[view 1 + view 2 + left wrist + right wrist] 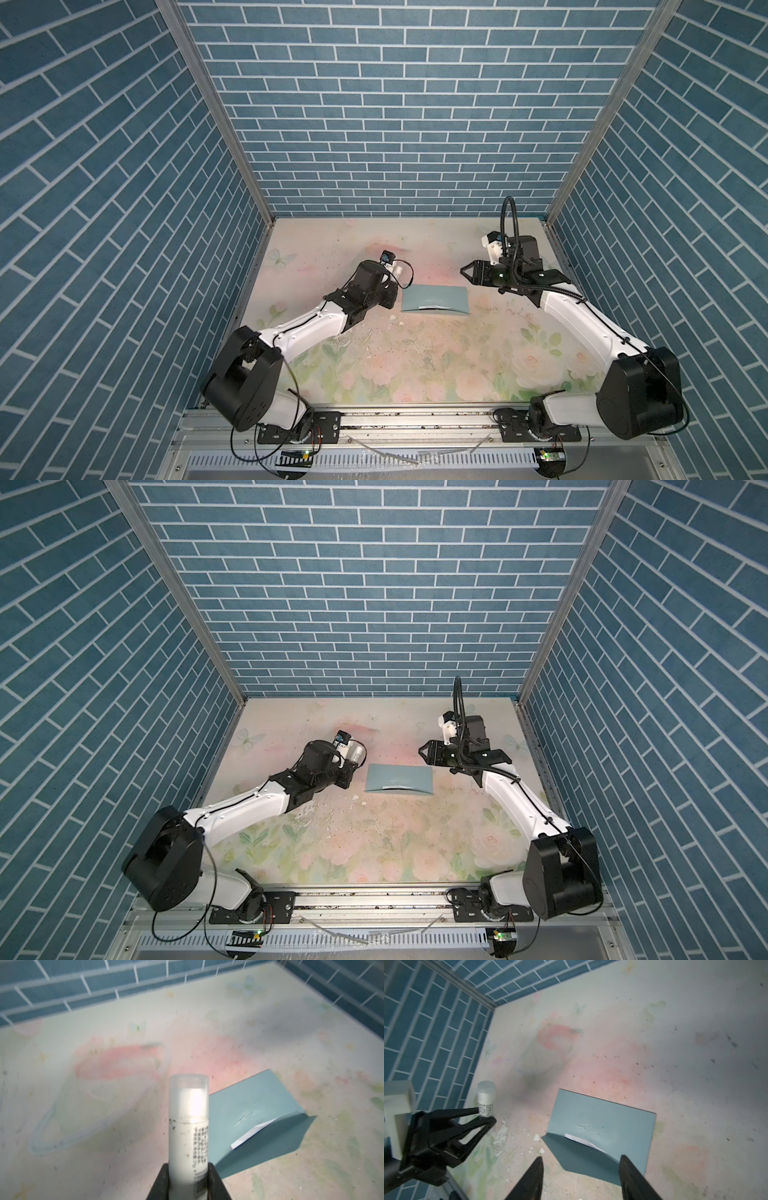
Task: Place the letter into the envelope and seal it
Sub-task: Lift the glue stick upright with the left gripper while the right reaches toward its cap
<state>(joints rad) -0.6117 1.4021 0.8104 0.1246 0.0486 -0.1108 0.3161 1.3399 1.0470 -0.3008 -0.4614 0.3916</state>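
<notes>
Gripping a smooth cylindrical glue stick [188, 1126], left hand [188, 1167] hovers beside creased envelope [434, 297].

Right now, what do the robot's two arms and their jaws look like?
The left arm and right arm both have white links between bulky black joint housings, with thin black cables running along them. The jaws are black, tapered and triangular. A black corrugated hose arches over the right wrist, beside a white camera mount.
</notes>
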